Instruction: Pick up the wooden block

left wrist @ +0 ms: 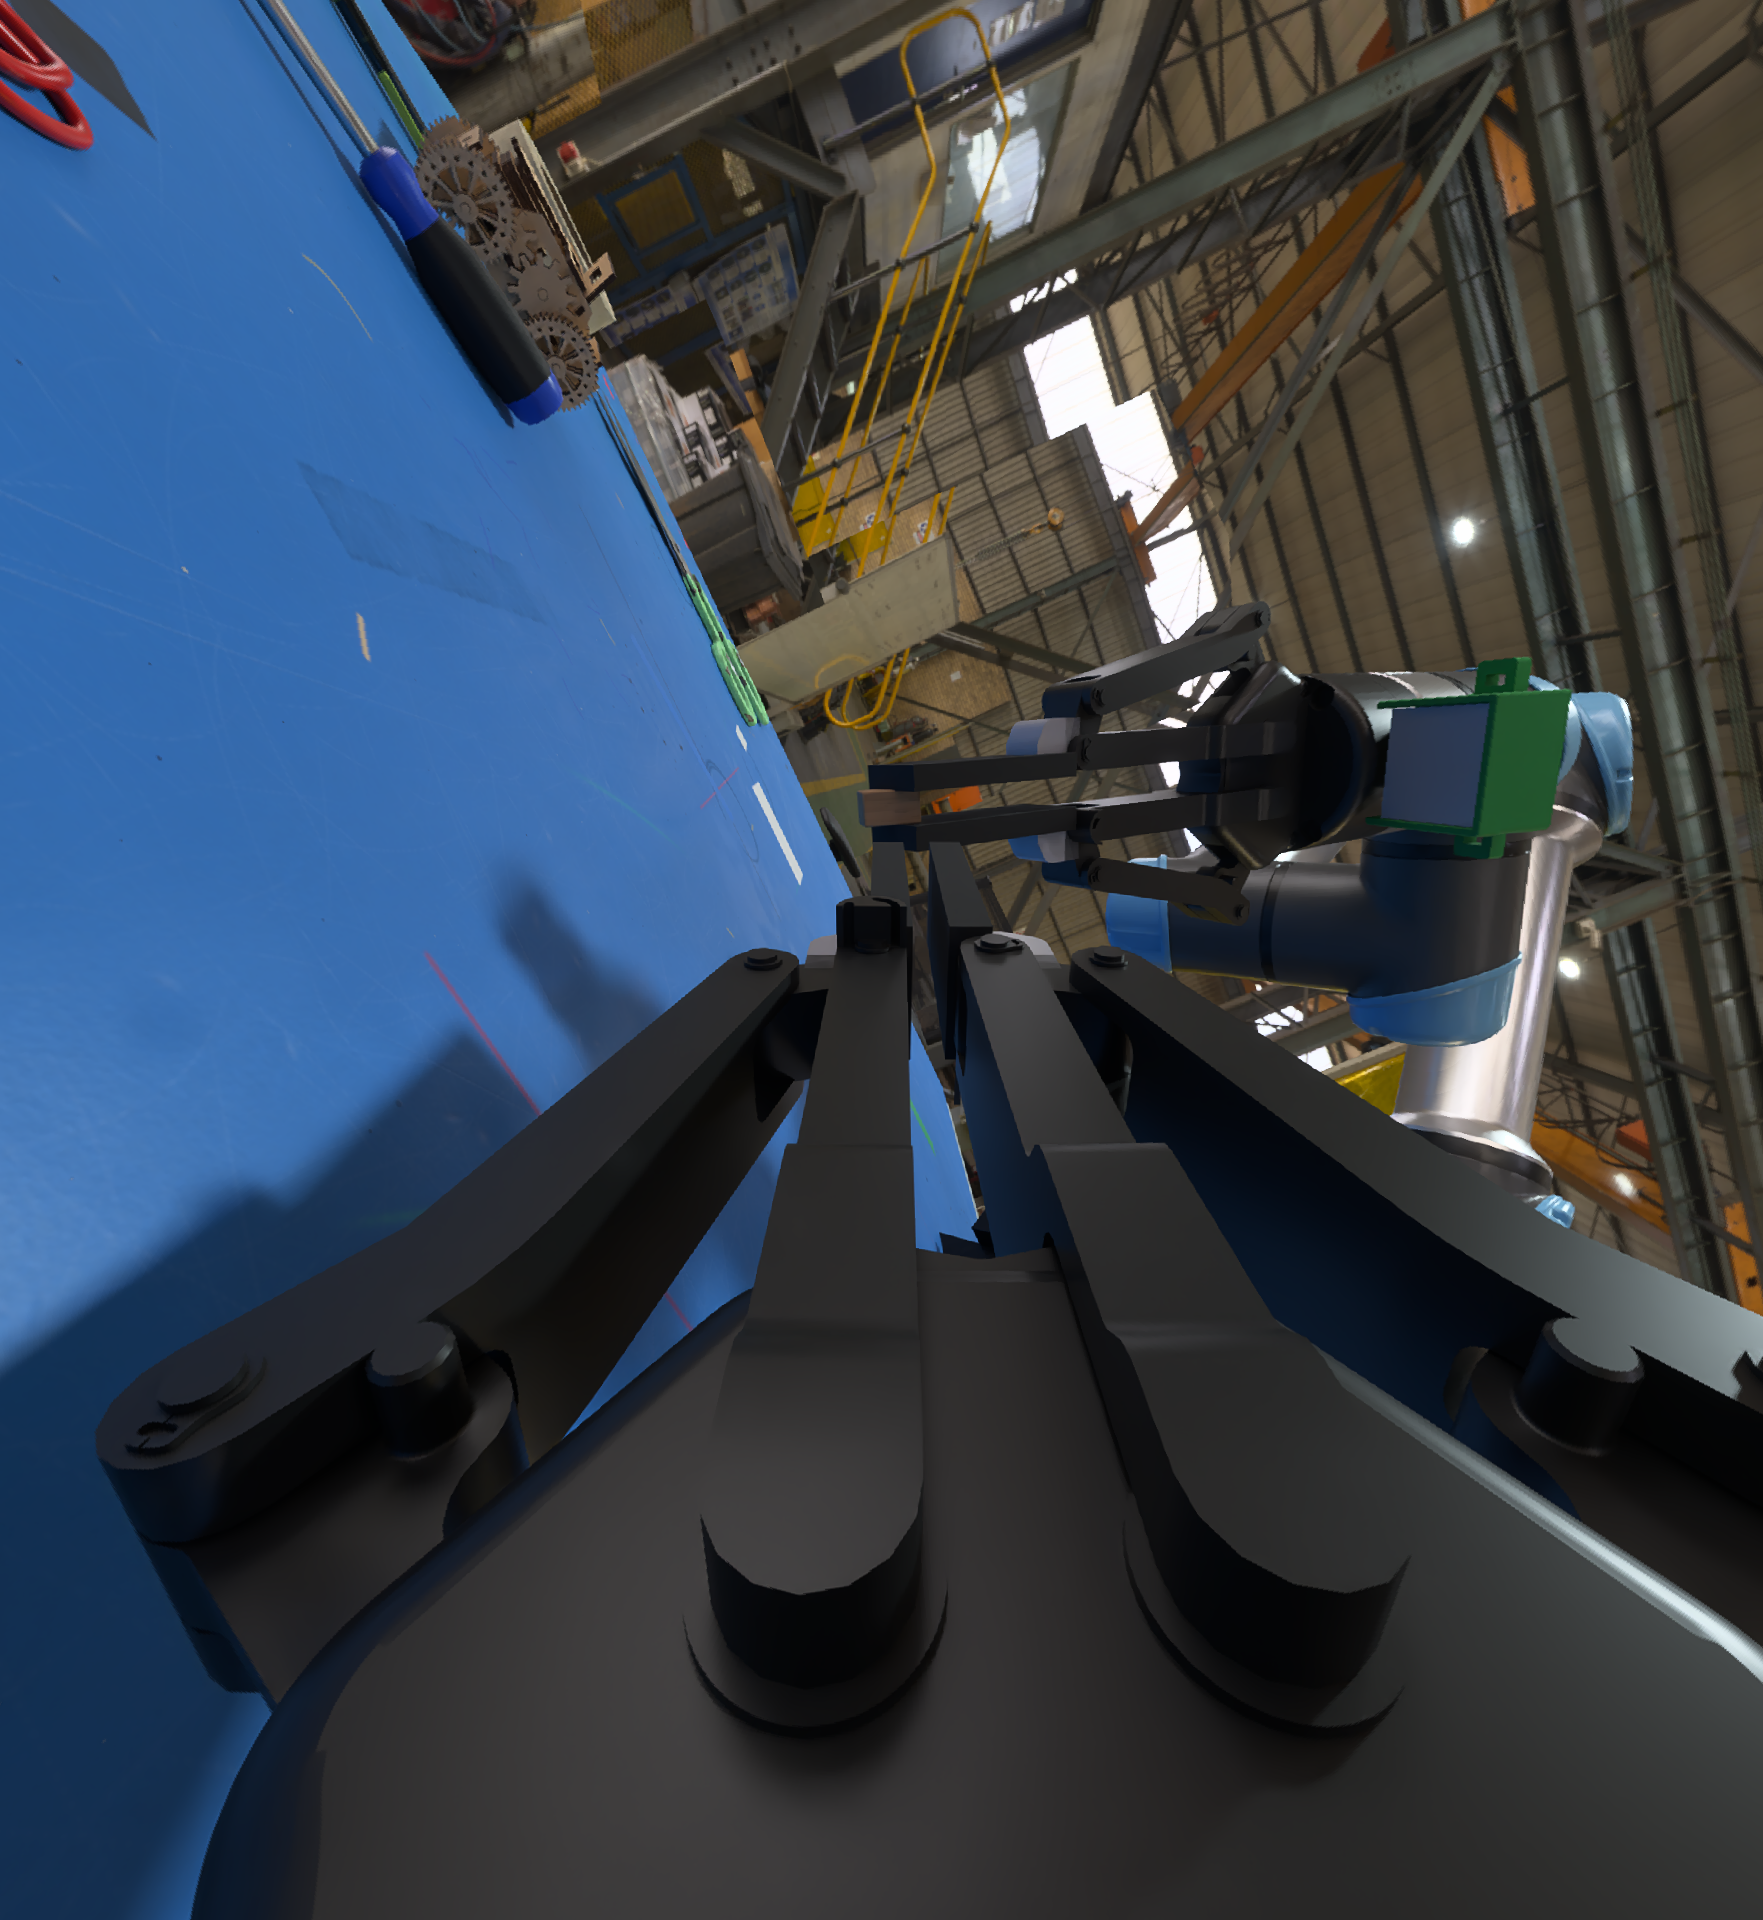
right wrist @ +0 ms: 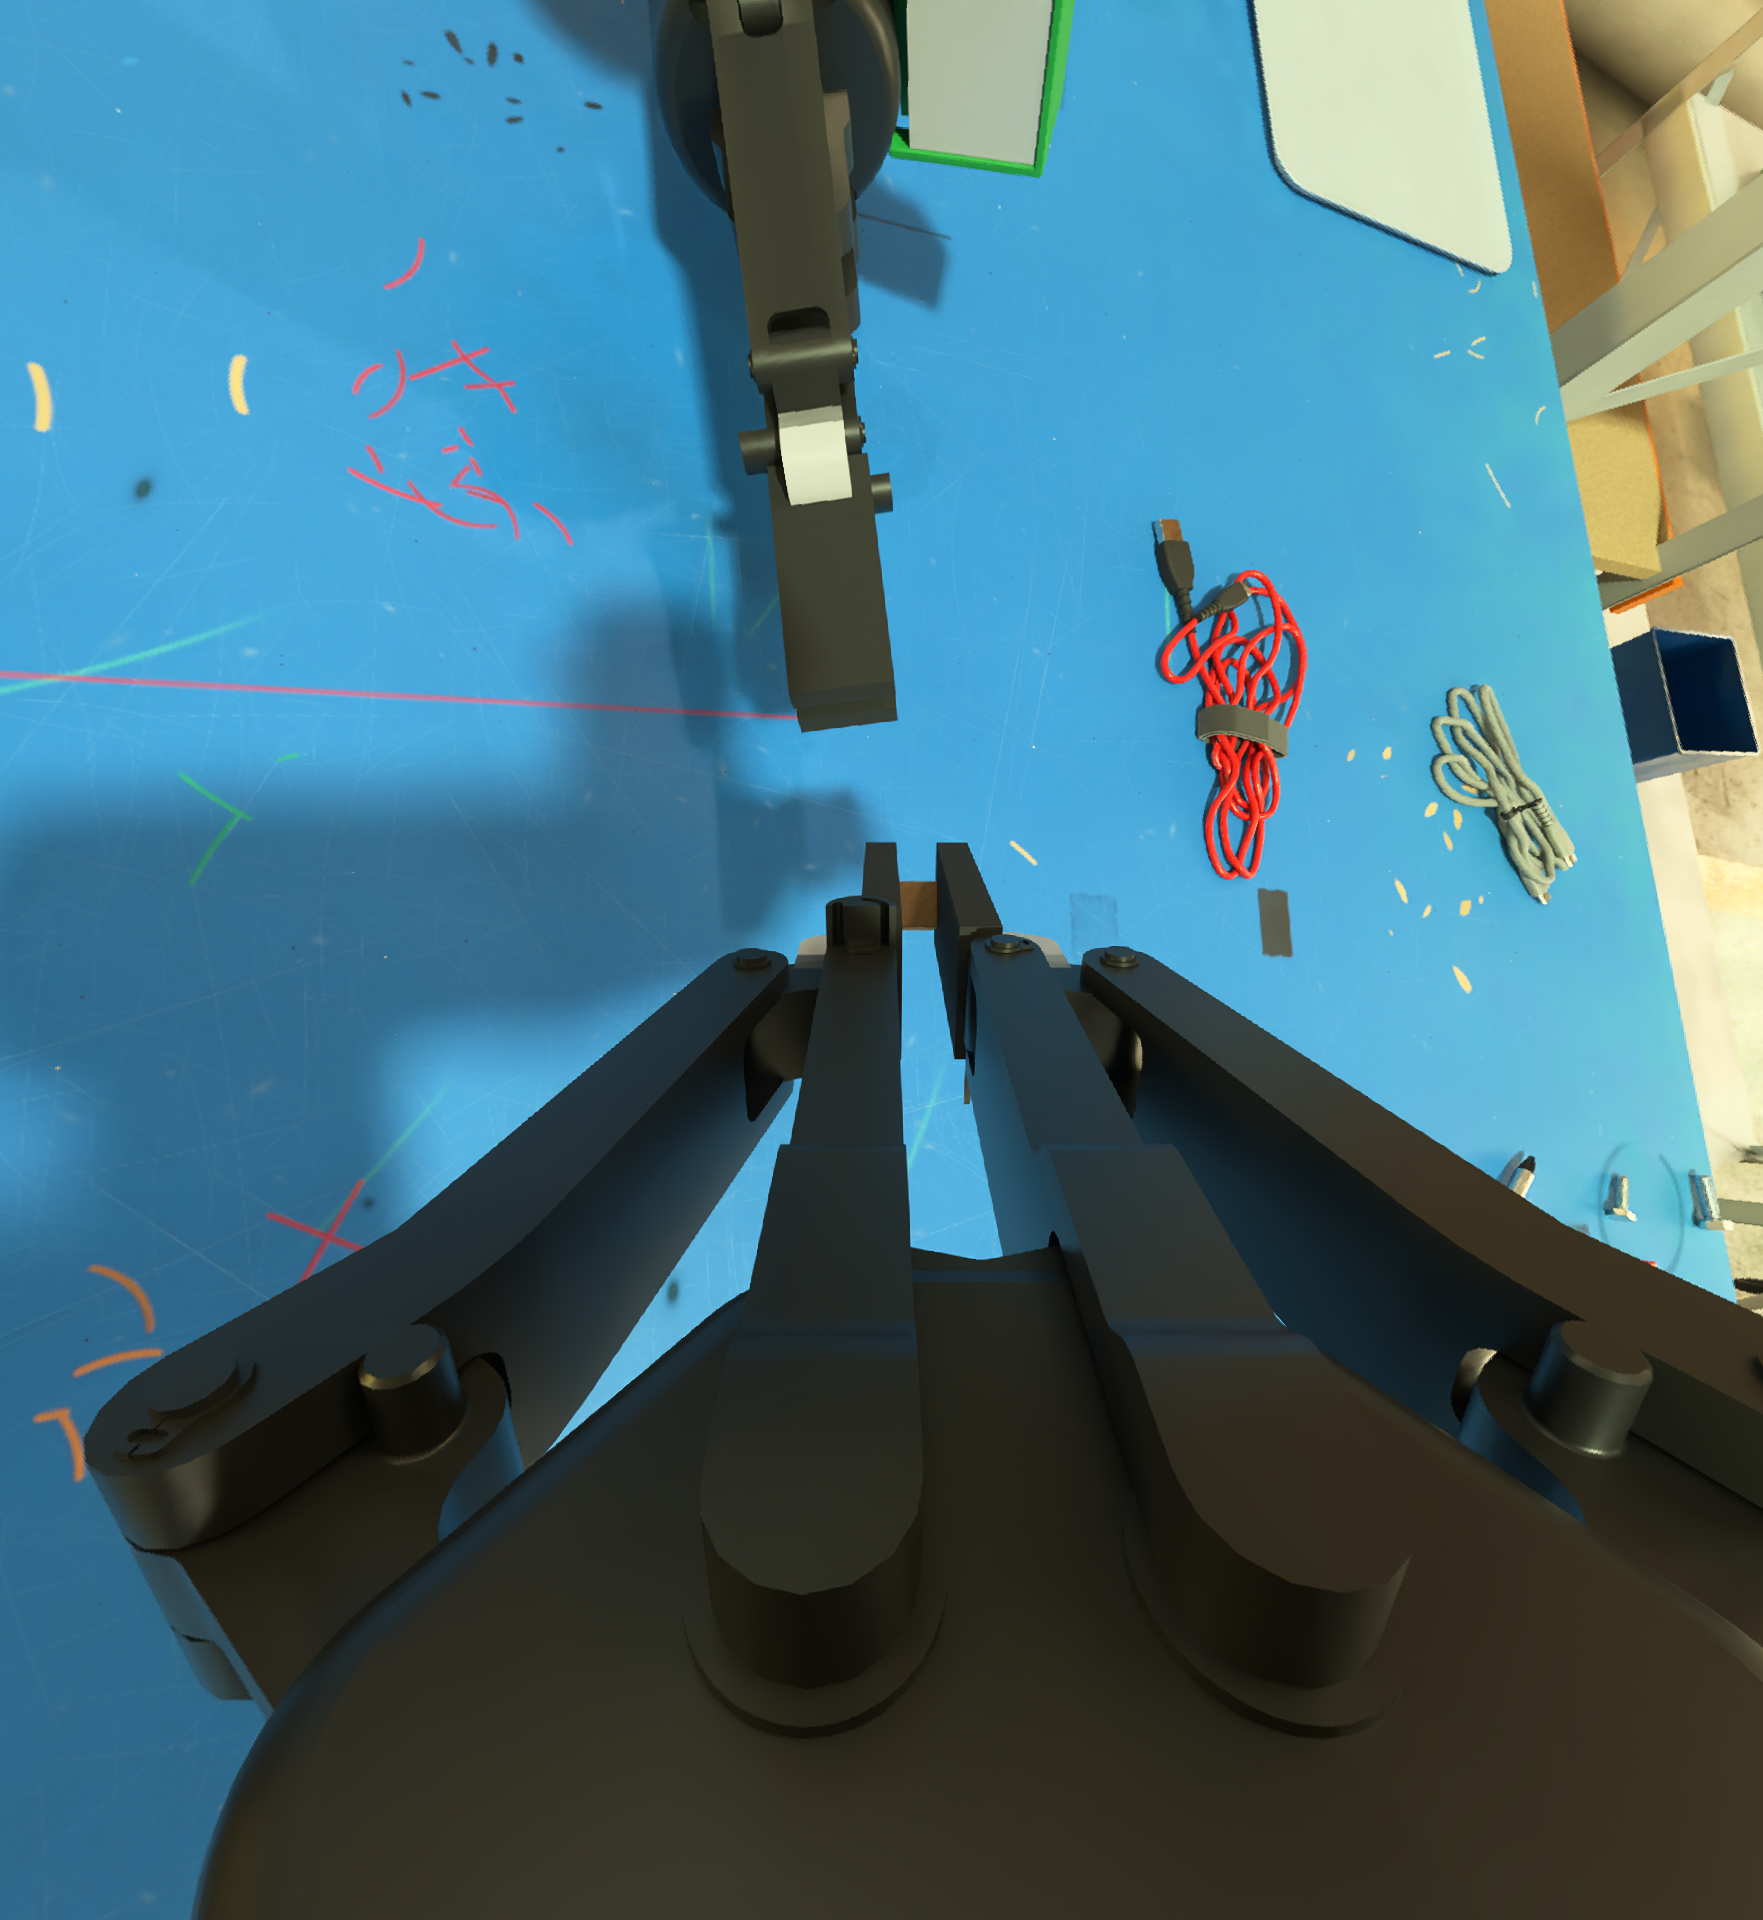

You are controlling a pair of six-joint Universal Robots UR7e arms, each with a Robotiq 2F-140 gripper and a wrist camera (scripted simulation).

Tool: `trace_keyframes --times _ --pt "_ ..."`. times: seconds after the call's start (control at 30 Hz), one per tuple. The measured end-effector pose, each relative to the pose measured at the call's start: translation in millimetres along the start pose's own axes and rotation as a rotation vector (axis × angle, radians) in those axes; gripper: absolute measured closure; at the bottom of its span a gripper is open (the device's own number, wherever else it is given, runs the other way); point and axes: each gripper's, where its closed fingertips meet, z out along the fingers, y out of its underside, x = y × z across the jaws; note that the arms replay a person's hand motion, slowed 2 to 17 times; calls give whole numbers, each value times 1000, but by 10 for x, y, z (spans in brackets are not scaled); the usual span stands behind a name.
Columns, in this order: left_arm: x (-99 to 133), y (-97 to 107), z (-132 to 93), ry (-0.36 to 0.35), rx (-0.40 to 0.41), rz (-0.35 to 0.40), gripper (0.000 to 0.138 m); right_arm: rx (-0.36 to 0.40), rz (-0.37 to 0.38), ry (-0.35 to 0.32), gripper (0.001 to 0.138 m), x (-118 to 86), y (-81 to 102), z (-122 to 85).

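Wood shows between the right claw's pinching fingers: the wooden block, lifted clear above the blue table. Farther off (right wrist view only for the grey one) lie red and grey cables. Left claw is pressed together, empty; its view alone shows the screwdriver.

no legible text, labels or numbers anywhere; only coloured scribbles on the blue table

Wooden block looking matt, light brown; right gripper showing matt black fingers; table looking scuffed blue w/ scratches.
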Motion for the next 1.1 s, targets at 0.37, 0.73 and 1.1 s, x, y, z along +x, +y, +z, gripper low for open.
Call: trace_keyframes --times 0.37,0.73,1.1 --pt "-7 14 20 -5 -7 1 132 -8 -9 7 129 0 -2 15" --pt "-14 18 23 -11 -9 3 132 -18 -19 13 129 -2 7 28" --pt "-25 14 15 -23 -7 6 132 -5 -14 -2 129 -19 -9 27"
